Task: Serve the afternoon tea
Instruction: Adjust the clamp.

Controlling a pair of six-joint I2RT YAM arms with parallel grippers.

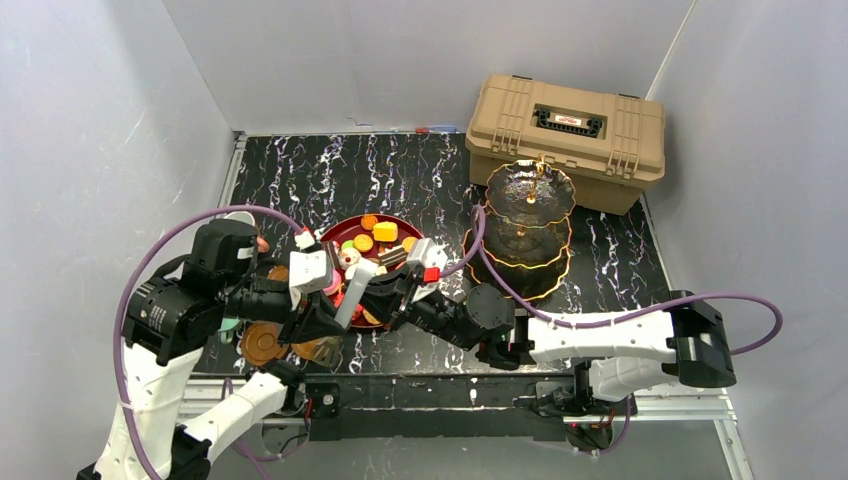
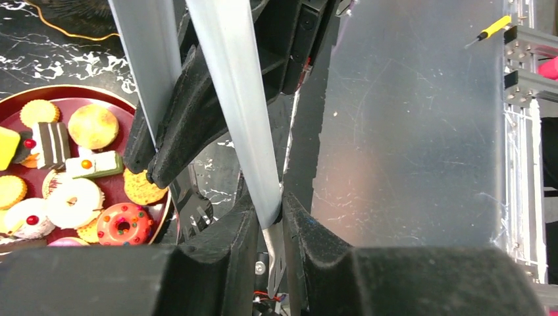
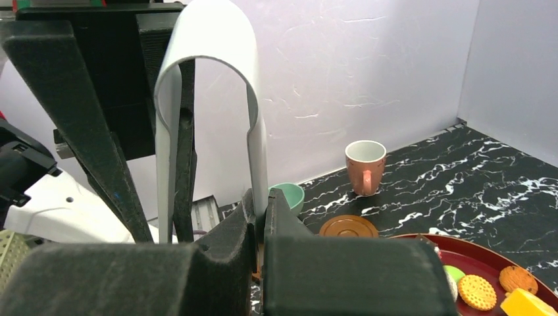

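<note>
Metal tongs [image 1: 355, 290] hang between my two grippers, just in front of the dark red tray [image 1: 345, 226] of small pastries [image 1: 385, 232]. My left gripper [image 1: 318, 308] is shut on one arm of the tongs [image 2: 230, 99], its jaws [image 2: 270, 210] pinched near that arm's tip. My right gripper [image 1: 388, 293] is shut on the other arm of the tongs [image 3: 210, 39], pinched low down [image 3: 261, 207]. The three-tier glass stand [image 1: 528, 195] stands empty to the right. A pinkish cup [image 3: 365, 164], a teal cup [image 3: 289, 196] and a brown saucer [image 3: 349, 227] stand at the left.
The tan plastic case [image 1: 565, 125] sits at the back right, behind the stand. More brown saucers [image 1: 265, 343] lie under my left arm near the front edge. Grey walls enclose the table on three sides. The tray's pastries include a red donut [image 2: 125, 224] and biscuits [image 3: 476, 291].
</note>
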